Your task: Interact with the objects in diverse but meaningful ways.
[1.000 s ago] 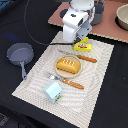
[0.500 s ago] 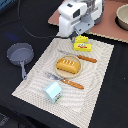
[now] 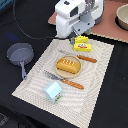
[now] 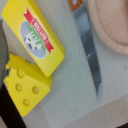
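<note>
My gripper (image 3: pixel 76 35) hangs just above the yellow box (image 3: pixel 82 47) and cheese wedge (image 4: pixel 26 89) (touching, at the mat's far edge); the box's long axis runs diagonally beneath me. Jaw opening: cannot tell.

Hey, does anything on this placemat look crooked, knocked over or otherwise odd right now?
Mostly tidy. The cheese wedge is tucked against the yellow box, which seems to overlap one corner. The bread loaf sits on its plate, the milk carton stands upright, and nothing looks spilled or broken.
</note>
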Robot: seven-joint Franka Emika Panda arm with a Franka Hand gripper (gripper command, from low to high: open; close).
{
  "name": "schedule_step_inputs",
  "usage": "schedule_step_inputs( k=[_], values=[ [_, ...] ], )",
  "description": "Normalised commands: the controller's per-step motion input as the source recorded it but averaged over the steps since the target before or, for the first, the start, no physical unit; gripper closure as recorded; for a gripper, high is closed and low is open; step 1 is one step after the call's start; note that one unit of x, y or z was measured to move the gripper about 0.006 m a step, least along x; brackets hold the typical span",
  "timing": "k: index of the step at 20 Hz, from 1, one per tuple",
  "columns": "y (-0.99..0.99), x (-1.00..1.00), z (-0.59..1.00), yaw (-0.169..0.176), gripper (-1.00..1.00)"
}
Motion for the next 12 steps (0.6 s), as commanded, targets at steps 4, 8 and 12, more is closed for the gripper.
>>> schedule_step_inputs(
  k=[4,8,12],
  values=[
    [-0.56,0.30,0.17,0.097,-1.00],
    [-0.58,0.29,0.02,0.095,-1.00],
    [-0.44,0.22,-0.06,0.055,-1.00]
  ],
)
